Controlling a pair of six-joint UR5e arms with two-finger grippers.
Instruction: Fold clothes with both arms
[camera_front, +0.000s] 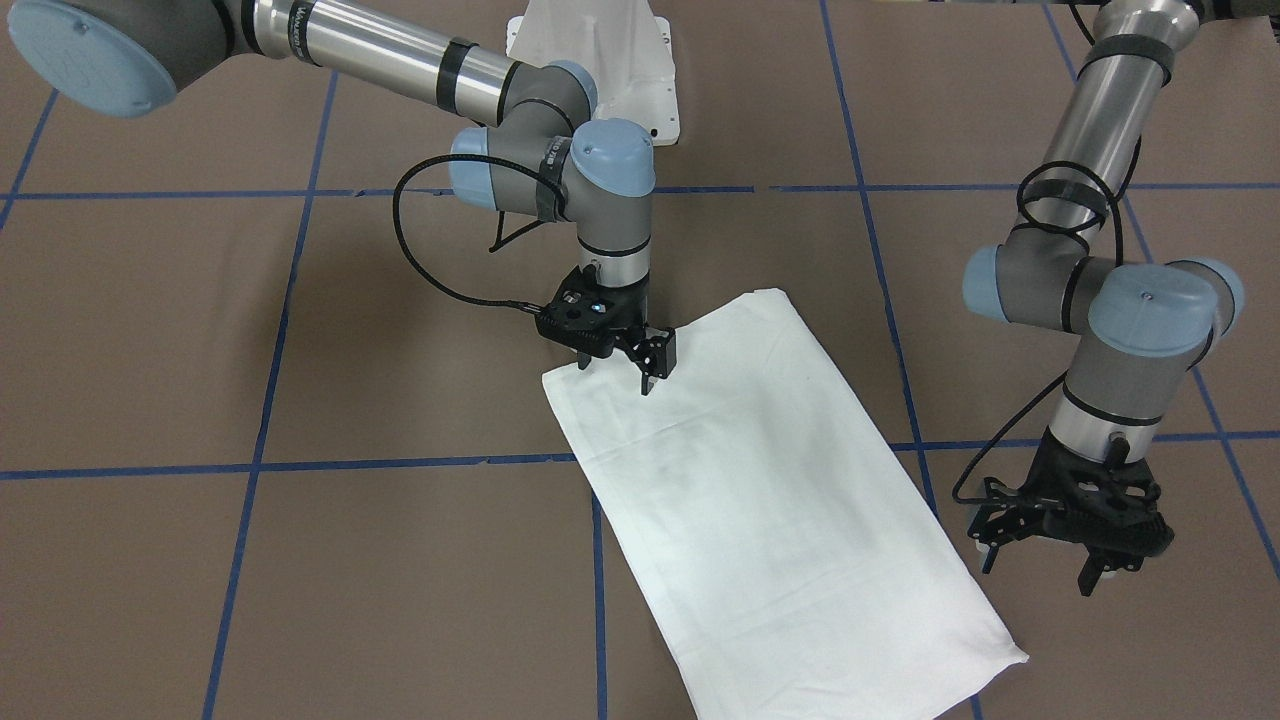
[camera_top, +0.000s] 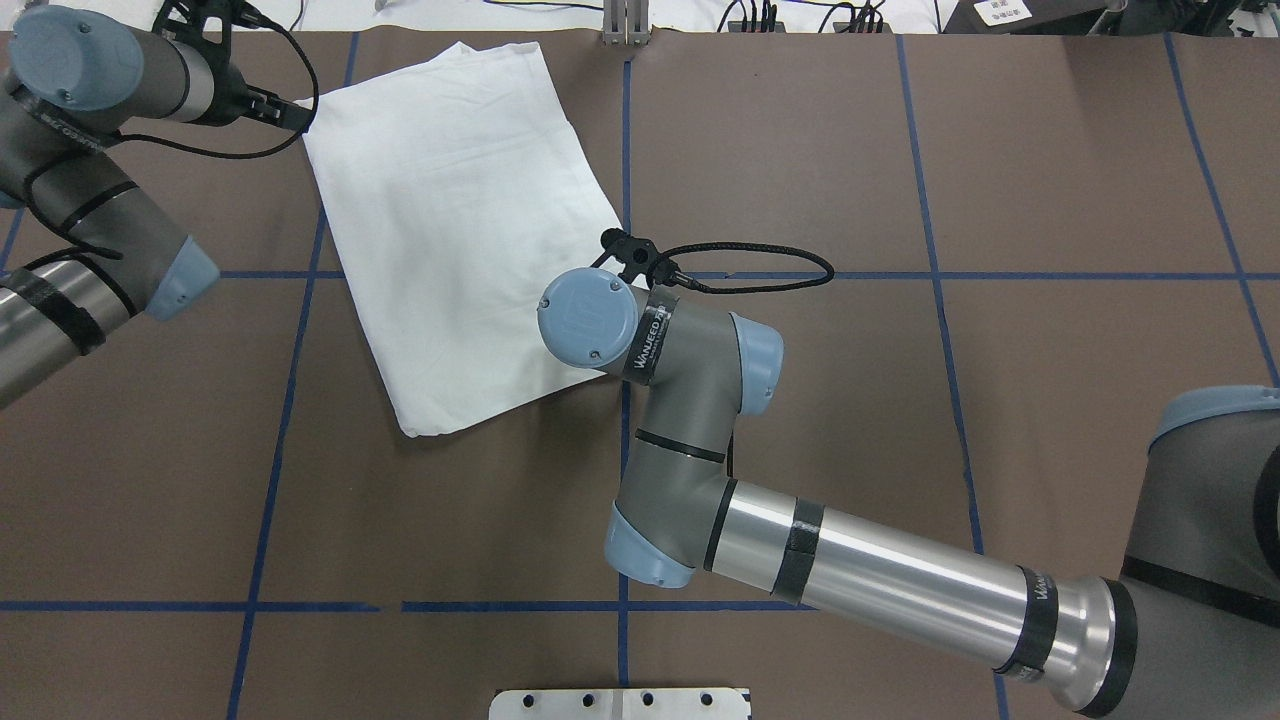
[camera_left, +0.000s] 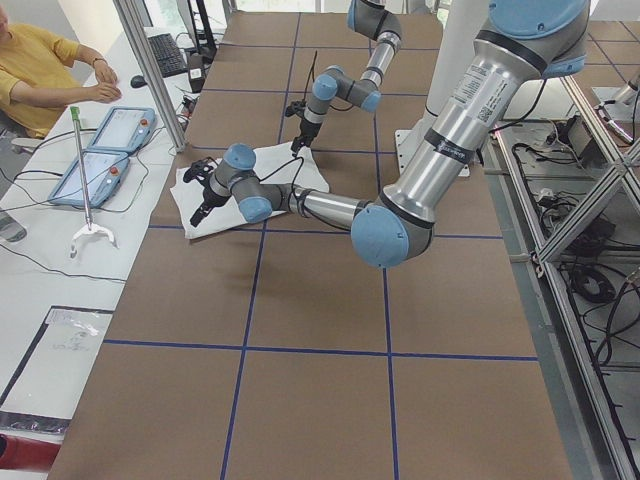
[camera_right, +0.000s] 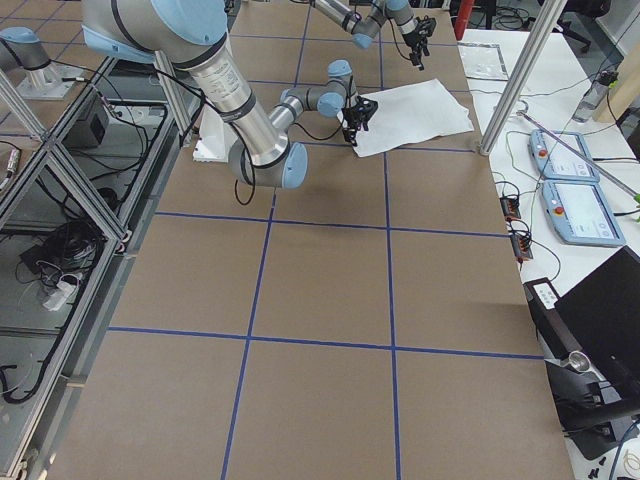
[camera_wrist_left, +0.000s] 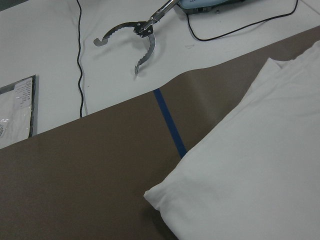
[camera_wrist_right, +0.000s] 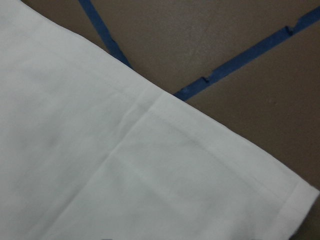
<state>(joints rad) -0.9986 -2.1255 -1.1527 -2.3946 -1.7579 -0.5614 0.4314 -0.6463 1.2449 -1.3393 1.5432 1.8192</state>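
Observation:
The clothes are one white pillowcase (camera_front: 770, 480), lying flat on the brown table (camera_front: 150, 330). In the overhead view the pillowcase (camera_top: 460, 220) sits left of centre. My right gripper (camera_front: 615, 378) points down, open and empty, just over the pillowcase's edge nearest the robot base. The right wrist view shows only a hemmed pillowcase corner (camera_wrist_right: 150, 165) close below. My left gripper (camera_front: 1040, 572) hangs open and empty beside the pillowcase's far end, off the cloth. The left wrist view shows a pillowcase corner (camera_wrist_left: 250, 170) on the table.
Blue tape lines (camera_front: 260, 466) grid the table. The white pedestal base (camera_front: 600, 60) stands behind the right arm. Beyond the far edge is a white bench with a metal grabber tool (camera_wrist_left: 135, 35), two tablets (camera_left: 100, 150) and a seated person (camera_left: 40, 70).

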